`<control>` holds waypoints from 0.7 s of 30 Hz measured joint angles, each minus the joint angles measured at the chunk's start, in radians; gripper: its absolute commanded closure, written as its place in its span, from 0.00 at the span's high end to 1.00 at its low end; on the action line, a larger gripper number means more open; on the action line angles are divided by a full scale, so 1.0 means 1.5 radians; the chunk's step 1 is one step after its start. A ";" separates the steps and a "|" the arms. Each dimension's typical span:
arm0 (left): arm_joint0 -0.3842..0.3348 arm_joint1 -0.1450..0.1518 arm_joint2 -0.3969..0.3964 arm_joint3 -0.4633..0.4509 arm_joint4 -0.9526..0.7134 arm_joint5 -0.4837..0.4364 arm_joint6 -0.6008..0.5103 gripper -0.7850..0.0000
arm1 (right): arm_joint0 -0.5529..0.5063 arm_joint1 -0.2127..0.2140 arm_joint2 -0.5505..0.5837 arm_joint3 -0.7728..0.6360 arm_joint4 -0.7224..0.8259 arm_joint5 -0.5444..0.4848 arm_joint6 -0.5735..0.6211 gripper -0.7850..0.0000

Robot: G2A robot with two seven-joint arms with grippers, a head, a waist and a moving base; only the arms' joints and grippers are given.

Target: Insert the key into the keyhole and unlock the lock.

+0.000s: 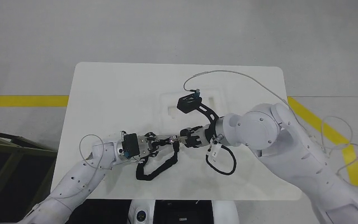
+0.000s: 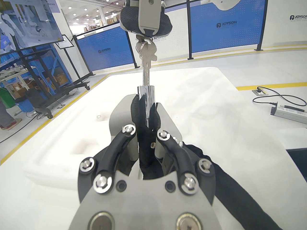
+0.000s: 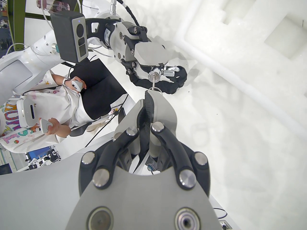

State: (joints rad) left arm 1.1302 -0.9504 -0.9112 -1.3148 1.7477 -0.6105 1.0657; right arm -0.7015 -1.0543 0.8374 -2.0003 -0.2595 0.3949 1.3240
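Observation:
The lock is a chrome cylinder [image 2: 146,94] on a black fabric-covered cable [image 1: 157,167] that loops down toward the table's front edge. My left gripper [image 2: 145,101] is shut on the cylinder and holds it well above the table [image 1: 112,95]. A silver key [image 2: 146,59] on a ring stands with its blade in the cylinder's keyhole. My right gripper [image 3: 150,93] is shut on the key's head. In the top view the left gripper [image 1: 161,143] and the right gripper [image 1: 180,138] meet tip to tip near the table's front middle. The right wrist view shows the cylinder [image 3: 153,76] end-on.
A white foam tray [image 1: 208,94] with rectangular recesses lies behind the grippers, seen also as the tray [image 3: 239,77] and the tray [image 2: 60,159]. The black cable's loop hangs close to the front edge.

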 measured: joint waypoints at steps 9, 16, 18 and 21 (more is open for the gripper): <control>0.000 -0.001 0.000 0.001 0.001 0.000 0.001 0.00 | -0.012 0.005 0.012 -0.010 -0.009 0.005 0.002 0.11; 0.000 -0.001 -0.001 0.001 0.003 -0.001 0.003 0.00 | -0.013 0.006 0.012 -0.008 -0.009 0.005 0.005 0.12; 0.000 -0.001 -0.002 0.001 0.004 0.000 0.004 0.00 | -0.011 0.005 0.010 -0.005 -0.007 0.004 0.006 0.12; 0.001 -0.002 -0.002 0.002 0.004 0.000 0.004 0.00 | -0.008 0.004 0.005 -0.002 -0.006 0.002 0.005 0.11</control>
State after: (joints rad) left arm 1.1310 -0.9529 -0.9142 -1.3121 1.7543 -0.6099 1.0724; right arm -0.7132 -1.0484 0.8448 -2.0030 -0.2682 0.3985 1.3317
